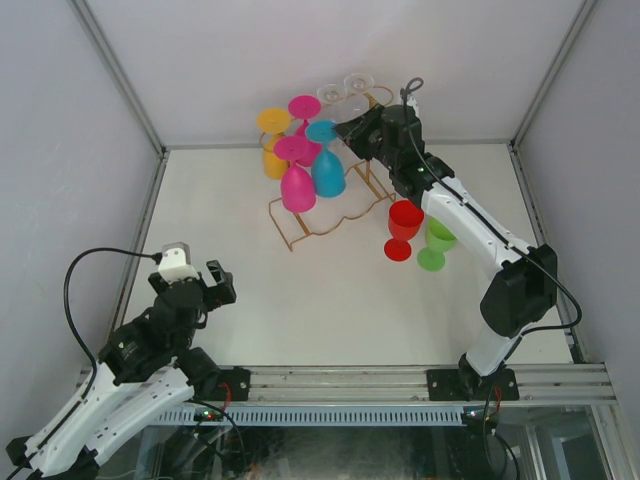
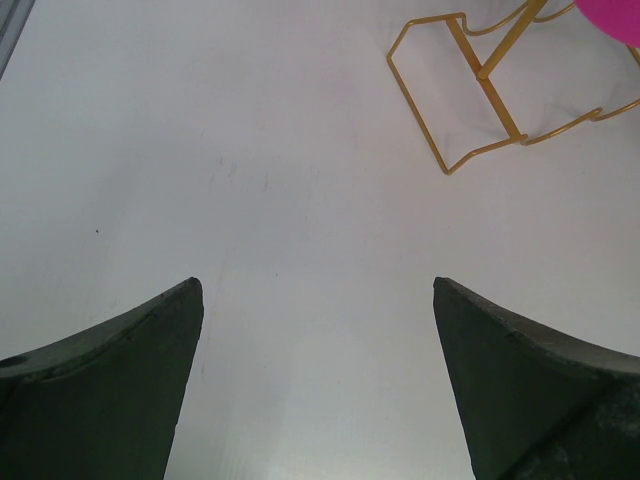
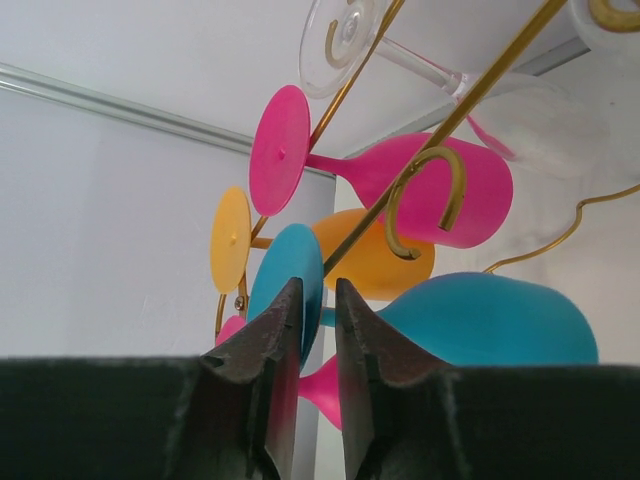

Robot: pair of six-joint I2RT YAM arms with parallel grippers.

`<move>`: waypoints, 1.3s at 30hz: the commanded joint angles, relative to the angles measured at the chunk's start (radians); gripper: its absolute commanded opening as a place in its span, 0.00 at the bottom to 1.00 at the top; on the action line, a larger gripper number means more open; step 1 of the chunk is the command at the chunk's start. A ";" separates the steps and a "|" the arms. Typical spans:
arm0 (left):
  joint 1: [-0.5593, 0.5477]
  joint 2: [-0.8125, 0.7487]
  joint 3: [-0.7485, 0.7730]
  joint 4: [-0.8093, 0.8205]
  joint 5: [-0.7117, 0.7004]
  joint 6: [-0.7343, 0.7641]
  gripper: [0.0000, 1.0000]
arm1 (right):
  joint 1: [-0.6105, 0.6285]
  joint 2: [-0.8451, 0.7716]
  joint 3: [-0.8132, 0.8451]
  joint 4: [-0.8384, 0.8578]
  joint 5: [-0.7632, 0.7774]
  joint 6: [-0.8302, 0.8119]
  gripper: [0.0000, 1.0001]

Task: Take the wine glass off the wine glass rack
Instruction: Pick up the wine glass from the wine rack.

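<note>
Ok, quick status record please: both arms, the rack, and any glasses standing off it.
right gripper: at the blue glass on the rack, jaws nearly together by its foot, grip unclear
left gripper: jaws wide, over the table, empty
rack also holds: orange glass, pink glasses, clear glasses
off rack: red glass, green glass, upright on table

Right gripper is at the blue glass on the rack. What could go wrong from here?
1. The right gripper straddles the edge of the blue glass's foot. A pink glass and the orange glass hang close by, so pulling it out may knock them.
2. The wire rack looks light; a snagged foot could drag or tip it.
3. The red glass and green glass stand under the right arm, which could topple them if it lowers.
</note>
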 commanded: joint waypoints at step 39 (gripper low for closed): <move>0.005 0.008 0.025 0.032 0.010 0.000 1.00 | -0.022 -0.005 0.107 -0.027 -0.082 0.060 0.00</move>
